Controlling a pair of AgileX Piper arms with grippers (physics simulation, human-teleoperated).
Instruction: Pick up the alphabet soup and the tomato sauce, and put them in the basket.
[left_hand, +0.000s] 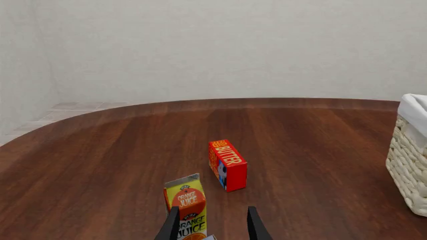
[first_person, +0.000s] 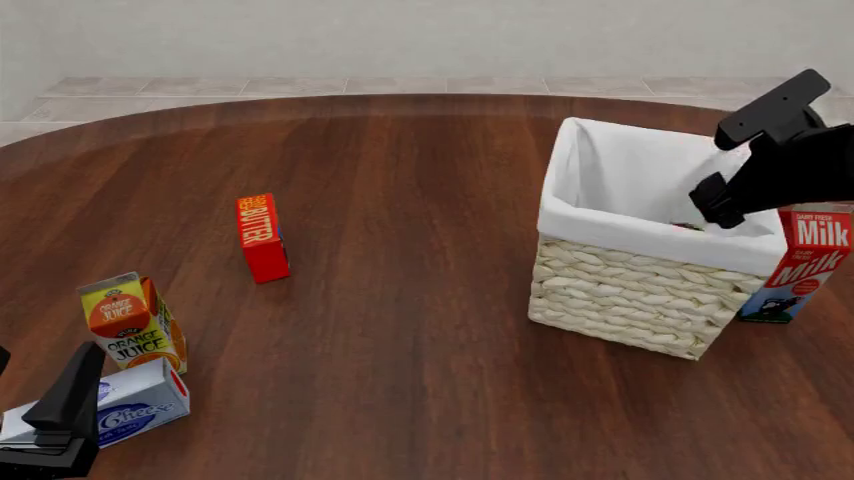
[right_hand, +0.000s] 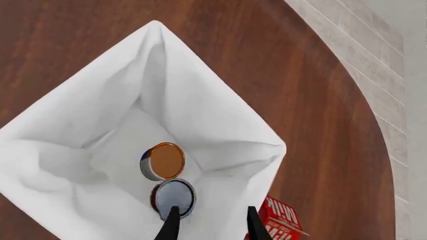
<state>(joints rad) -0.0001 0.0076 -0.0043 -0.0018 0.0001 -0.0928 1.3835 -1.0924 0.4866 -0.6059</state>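
While the right gripper (right_hand: 208, 220) hangs over the basket (first_person: 627, 300) with its fingers apart and nothing between them, 2 cans stand side by side on the white lining. One shows an orange-brown top (right_hand: 165, 160), the other a silver top (right_hand: 175, 195); from straight above, the labels are too hidden to say which is the soup and which the sauce. If they are those 2, the task looks done, or nearly. Small steel cans like these would be stiff, fairly heavy for their size and smooth, so a squeeze across the round wall near mid-height would hold best. At the table's near left, the left gripper (left_hand: 212, 227) is also open and empty, beside the juice carton (first_person: 131, 320), with the butter box (first_person: 262, 237) farther off.
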